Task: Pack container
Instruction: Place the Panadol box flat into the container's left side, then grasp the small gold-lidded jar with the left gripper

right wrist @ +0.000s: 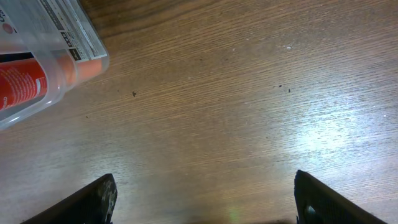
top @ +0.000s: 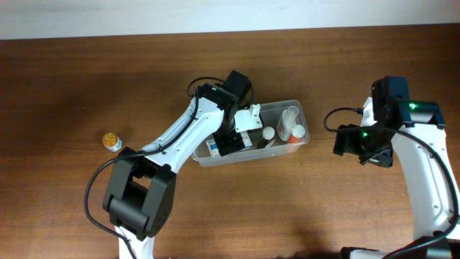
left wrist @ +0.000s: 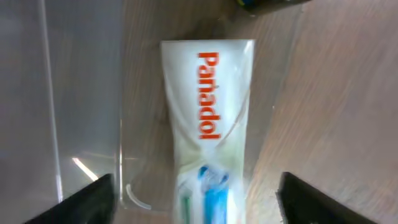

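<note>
The container is a clear plastic tub at mid-table holding several small bottles. My left gripper hangs over its left half, jaws open wide. In the left wrist view the open fingers straddle a white Panadol tube that lies flat on the tub floor, with the clear wall to its left. My right gripper is open and empty over bare wood to the right of the tub. The right wrist view shows those open jaws and the tub's corner at the top left.
A small jar with a yellow lid stands alone on the table at the left. A white-capped orange bottle lies against the tub's right wall. The wooden table ends at a pale strip along the far edge.
</note>
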